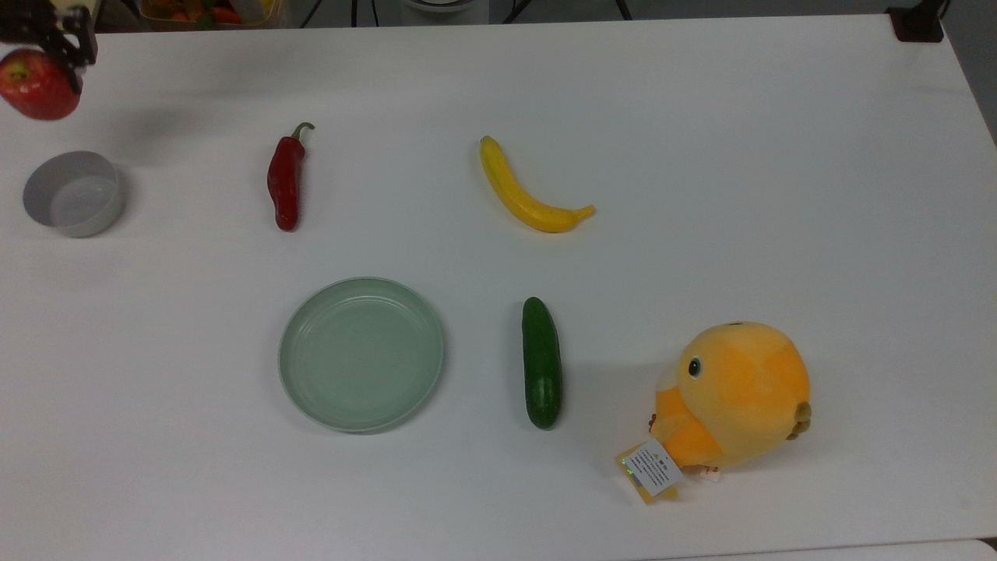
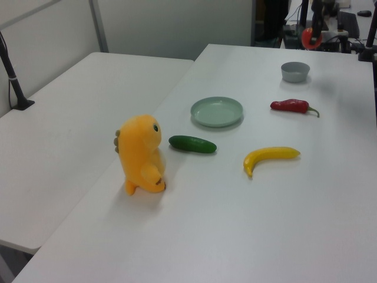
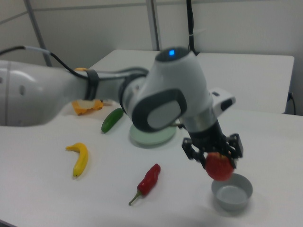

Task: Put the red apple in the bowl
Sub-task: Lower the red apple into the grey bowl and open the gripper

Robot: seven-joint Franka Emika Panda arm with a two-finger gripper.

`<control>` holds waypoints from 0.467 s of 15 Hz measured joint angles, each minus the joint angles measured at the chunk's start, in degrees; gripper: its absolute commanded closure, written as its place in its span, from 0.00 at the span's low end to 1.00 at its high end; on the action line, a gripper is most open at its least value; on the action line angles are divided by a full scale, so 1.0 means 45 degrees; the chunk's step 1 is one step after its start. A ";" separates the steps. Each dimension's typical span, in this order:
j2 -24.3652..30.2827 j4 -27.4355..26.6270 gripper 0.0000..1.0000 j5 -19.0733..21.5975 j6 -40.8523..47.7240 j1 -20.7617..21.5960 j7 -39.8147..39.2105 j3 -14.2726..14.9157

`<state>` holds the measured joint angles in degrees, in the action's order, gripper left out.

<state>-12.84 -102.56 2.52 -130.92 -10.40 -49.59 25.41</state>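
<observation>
1. The gripper [image 3: 218, 158] pinched the apple [image 3: 219, 166] between its jaws, held in the air.
2. The bowl [image 3: 231, 191] stood empty just below and beside the jaws.
3. A chili [image 3: 148, 181] lay farther out on the table [image 3: 57, 198].

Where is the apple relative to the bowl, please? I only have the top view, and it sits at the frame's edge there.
Observer: In the right view the red apple hangs in the gripper, above the bowl and slightly toward the right view's left, not yet inside.
Operator: Is the bowl empty?
Observer: Yes, the right view shows a bare grey interior.
Operator: Is the apple gripped securely?
Observer: In the right view the fingers clamp its sides down to about the middle, so only the lower part of the apple hangs below them.
Operator: Is anything close to the bowl?
Observer: In the left view the chili pepper lies nearest, clearly apart from it.
</observation>
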 measured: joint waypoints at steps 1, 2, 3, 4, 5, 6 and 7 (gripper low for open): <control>-0.0281 -0.0203 0.82 0.0001 -0.0716 -0.0028 -0.0101 0.0002; -0.0605 -0.0332 0.82 0.0003 -0.1386 -0.0039 -0.0139 0.0002; -0.0956 -0.0391 0.82 0.0009 -0.2012 -0.0041 -0.0139 0.0001; -0.1311 -0.0398 0.79 0.0030 -0.2599 -0.0041 -0.0139 0.0001; -0.1634 -0.0398 0.74 0.0136 -0.3112 -0.0040 -0.0139 0.0000; -0.1911 -0.0398 0.71 0.0357 -0.3488 -0.0040 -0.0139 0.0000; -0.2127 -0.0395 0.71 0.0606 -0.3704 -0.0040 -0.0139 -0.0001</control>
<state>-22.41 -104.33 5.25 -147.59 -10.58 -50.22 25.41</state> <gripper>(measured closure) 0.198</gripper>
